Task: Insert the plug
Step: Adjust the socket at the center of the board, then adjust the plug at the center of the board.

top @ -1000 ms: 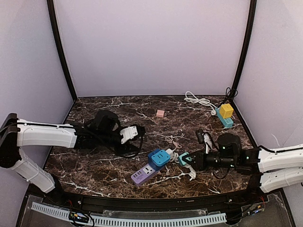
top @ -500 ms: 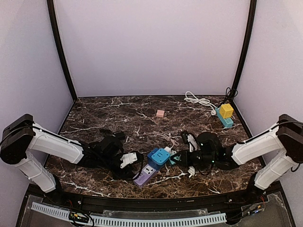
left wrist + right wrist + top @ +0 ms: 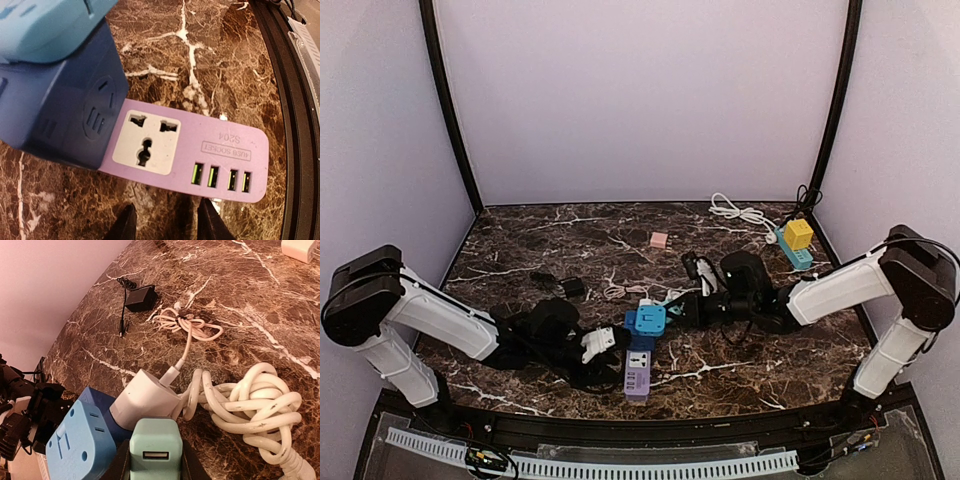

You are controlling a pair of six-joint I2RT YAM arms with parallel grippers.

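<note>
A purple power strip (image 3: 637, 378) (image 3: 200, 155) lies at front centre, its white socket (image 3: 145, 142) facing up and free. A blue adapter cube (image 3: 645, 322) (image 3: 55, 110) sits plugged into its far end, with a white charger (image 3: 145, 397) on that cube's side. My left gripper (image 3: 605, 343) (image 3: 167, 222) is low at the strip's left edge, open, with only marble between its fingers. From the right, my right gripper (image 3: 680, 310) (image 3: 152, 462) is shut on a mint-green USB plug (image 3: 156, 450), right beside the blue cube (image 3: 82, 445).
A coiled white cable (image 3: 250, 400) lies just right of the plug. A black adapter (image 3: 574, 288) and a thin white cord (image 3: 620, 292) lie behind the strip. Farther back are a pink plug (image 3: 659, 240) and a yellow cube on a teal strip (image 3: 798, 235).
My right arm has come in toward the centre, my left toward the near edge. The purple strip has swung from a diagonal to pointing at the near edge. My left jaws have narrowed. The right still holds the mint-green plug.
</note>
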